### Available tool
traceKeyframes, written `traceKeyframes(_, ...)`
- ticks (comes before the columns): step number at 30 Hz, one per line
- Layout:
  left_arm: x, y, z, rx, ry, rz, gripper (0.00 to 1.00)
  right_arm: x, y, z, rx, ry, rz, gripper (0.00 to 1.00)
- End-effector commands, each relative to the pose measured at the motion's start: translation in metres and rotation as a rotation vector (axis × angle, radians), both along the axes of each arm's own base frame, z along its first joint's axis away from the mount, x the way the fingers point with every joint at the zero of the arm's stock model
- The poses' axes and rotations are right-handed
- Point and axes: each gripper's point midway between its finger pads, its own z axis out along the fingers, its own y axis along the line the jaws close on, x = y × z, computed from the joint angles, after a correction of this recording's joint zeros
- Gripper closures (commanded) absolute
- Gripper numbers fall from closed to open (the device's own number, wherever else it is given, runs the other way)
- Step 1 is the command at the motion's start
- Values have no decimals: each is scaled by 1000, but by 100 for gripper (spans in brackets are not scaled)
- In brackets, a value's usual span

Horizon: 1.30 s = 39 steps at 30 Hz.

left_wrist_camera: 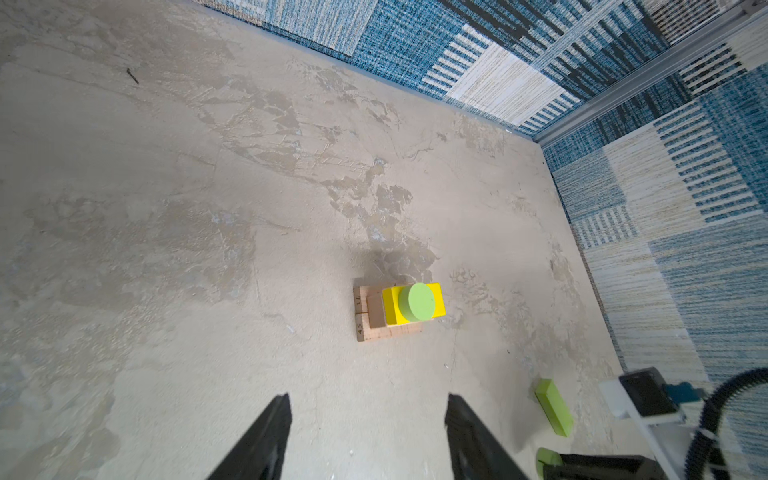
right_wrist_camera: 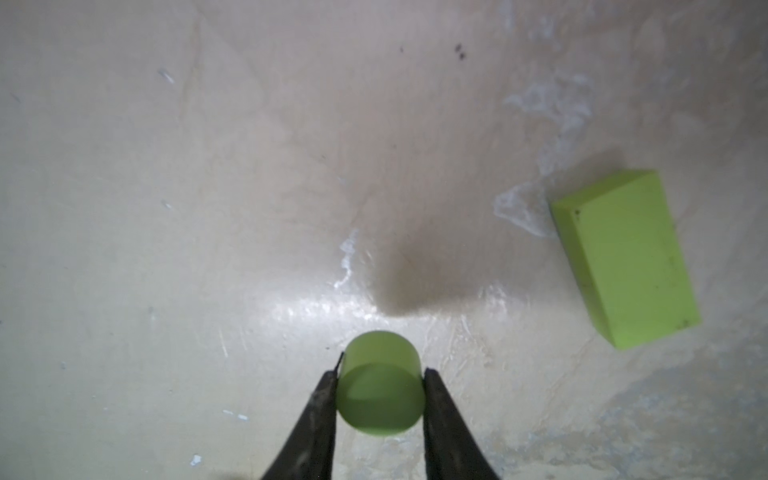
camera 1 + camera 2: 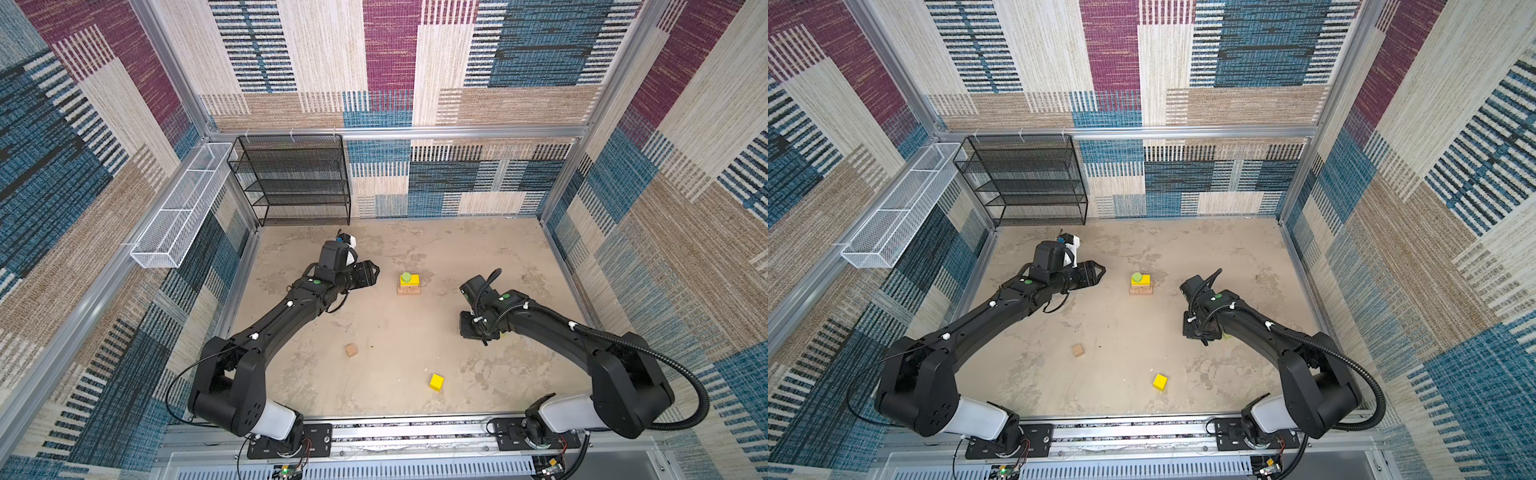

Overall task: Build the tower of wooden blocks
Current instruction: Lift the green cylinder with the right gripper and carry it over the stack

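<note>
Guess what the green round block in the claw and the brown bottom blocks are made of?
The lime green disc in the right gripper: probably painted wood; smooth, matte, even colour, no grain showing. The tan bars under the yellow bar: bare wood, likely unfinished; pale grain and small printed numbers show.

I see table [image 3: 395, 332] w/ tan bars [image 3: 409, 291] mid, tan cube [image 3: 351, 350] & yellow cube [image 3: 436, 382] toward front edge, lime green bar [image 2: 627, 257] right of mid.
</note>
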Motion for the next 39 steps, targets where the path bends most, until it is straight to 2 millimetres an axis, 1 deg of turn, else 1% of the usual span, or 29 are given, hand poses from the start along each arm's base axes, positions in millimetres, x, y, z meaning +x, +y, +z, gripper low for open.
traceKeyframes(1,3,-1,5,-21,-15,-1,36,17,9,11,-4,-27,52,68)
traceKeyframes(4,3,-1,2,-17,-9,-5,36,38,20,20,-13,-50,91,69)
traceKeyframes(8,4,1,1,-9,-8,-4,36,69,44,36,27,-98,152,70)
traceKeyframes(10,4,3,0,-7,-6,0,36,83,51,41,30,-112,171,71)
traceKeyframes(17,7,2,-6,-12,11,-4,36,116,73,50,24,-137,225,71)
traceKeyframes(25,10,0,-11,-28,29,-16,36,140,94,48,-6,-144,277,70)
traceKeyframes(26,10,0,-12,-28,33,-16,36,141,95,45,-8,-139,281,70)
traceKeyframes(28,10,1,-13,-28,36,-14,36,149,101,50,-1,-160,290,70)
traceKeyframes(35,11,6,-13,-18,36,-2,37,161,116,46,3,-158,322,70)
traceKeyframes(39,11,6,-14,-23,40,-5,37,164,121,45,13,-154,333,70)
